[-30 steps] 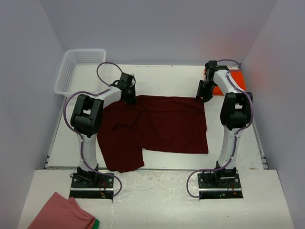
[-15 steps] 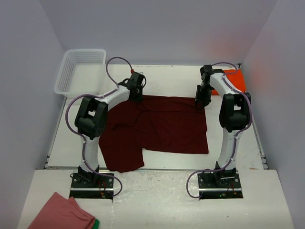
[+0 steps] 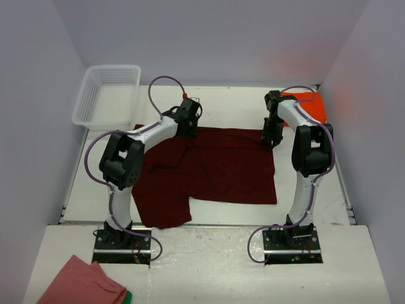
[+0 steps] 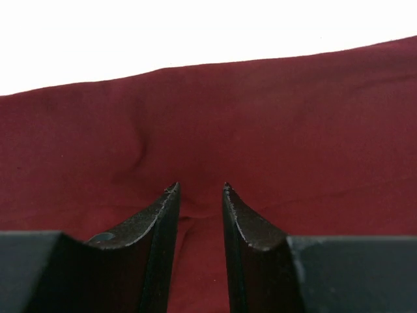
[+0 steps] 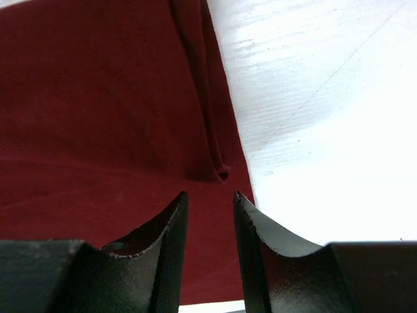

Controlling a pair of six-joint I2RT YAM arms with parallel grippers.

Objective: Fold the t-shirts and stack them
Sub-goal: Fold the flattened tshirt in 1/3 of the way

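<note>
Maroon t-shirt point(image 3: 221, 168): spread flat across the middle of the desk point(image 3: 221, 101). Its long top edge faces the upper part of the frame, and a flap reaches down at lower left toward the near edge. Its left half is creased.
Orange t-shirt point(image 3: 311, 104): upper right of the frame, at the far right corner of the desk, partly hidden behind the right arm point(image 3: 309, 152). Whether it touches the maroon one cannot be told.
Left fingers point(image 3: 190, 121): above centre in the overhead view, at the top edge of the maroon t-shirt.
Left fingers, wrist view point(image 4: 159, 225): apart, with a narrow gap between the tips and nothing clamped. Maroon cloth fills the frame beyond them, with a soft ridge up and to the left of the tips, and bare desk runs along the top.
Right fingers point(image 3: 271, 134): at the upper right corner of the maroon t-shirt, just left of the orange one.
Right fingers, wrist view point(image 5: 163, 238): apart, holding nothing. The shirt's side edge and a folded hem run down to a point just beyond the tips. Maroon cloth lies on the left of the frame, white desk on the right.
Basket point(image 3: 114, 67): white mesh, upper left of the frame, at the far left corner of the desk.
Pink cloth point(image 3: 82, 284): lower left corner of the frame, in front of the left arm point(image 3: 120, 164) base, well apart from both shirts, a green edge showing.
</note>
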